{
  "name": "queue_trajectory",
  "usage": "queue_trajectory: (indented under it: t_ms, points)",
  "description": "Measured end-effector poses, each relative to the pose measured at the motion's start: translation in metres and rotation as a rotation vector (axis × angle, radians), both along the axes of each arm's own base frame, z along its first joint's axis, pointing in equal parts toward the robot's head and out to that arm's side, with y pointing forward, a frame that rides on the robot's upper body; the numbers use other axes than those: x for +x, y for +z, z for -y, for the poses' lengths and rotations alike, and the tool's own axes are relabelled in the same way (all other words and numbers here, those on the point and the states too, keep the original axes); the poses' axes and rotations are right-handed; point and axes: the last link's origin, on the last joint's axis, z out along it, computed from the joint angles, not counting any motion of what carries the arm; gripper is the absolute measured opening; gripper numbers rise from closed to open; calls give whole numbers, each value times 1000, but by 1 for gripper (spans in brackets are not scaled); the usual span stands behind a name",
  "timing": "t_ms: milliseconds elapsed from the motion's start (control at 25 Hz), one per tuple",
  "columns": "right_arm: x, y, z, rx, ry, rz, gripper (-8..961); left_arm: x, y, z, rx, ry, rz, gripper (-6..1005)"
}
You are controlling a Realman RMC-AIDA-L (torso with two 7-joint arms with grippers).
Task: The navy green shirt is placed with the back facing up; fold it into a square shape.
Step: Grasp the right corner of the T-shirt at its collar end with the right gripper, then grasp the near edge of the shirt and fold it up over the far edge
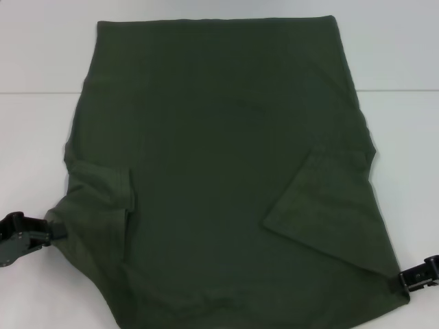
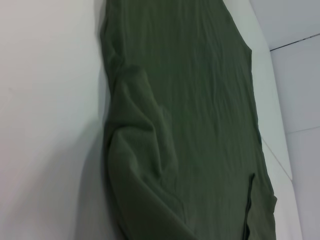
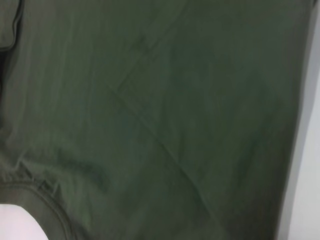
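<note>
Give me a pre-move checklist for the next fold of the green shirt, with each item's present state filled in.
1. Left pincer at the shirt's near left corner: ok, it meets the cloth edge there.
2. Right pincer at the near right corner: ok, it sits at the cloth edge.
3. Firm grip on both corners: cannot tell, the fingers are not clearly visible in any view.
4. Both sleeves folded inward onto the navy green shirt: ok, each lies on the body.
5. Cloth flat: not ok, the left sleeve area is bunched and wrinkled.
6. Far hem straight on the table: ok, it lies even.
</note>
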Motion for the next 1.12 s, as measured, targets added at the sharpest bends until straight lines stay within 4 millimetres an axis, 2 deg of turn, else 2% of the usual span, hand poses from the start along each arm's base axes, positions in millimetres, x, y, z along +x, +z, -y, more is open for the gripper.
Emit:
queue_trajectory:
  t_ms: [1120]
  points:
    - [-24,-24,-5,-57,66,-61,482,1,0,-3,5,5,-3,15]
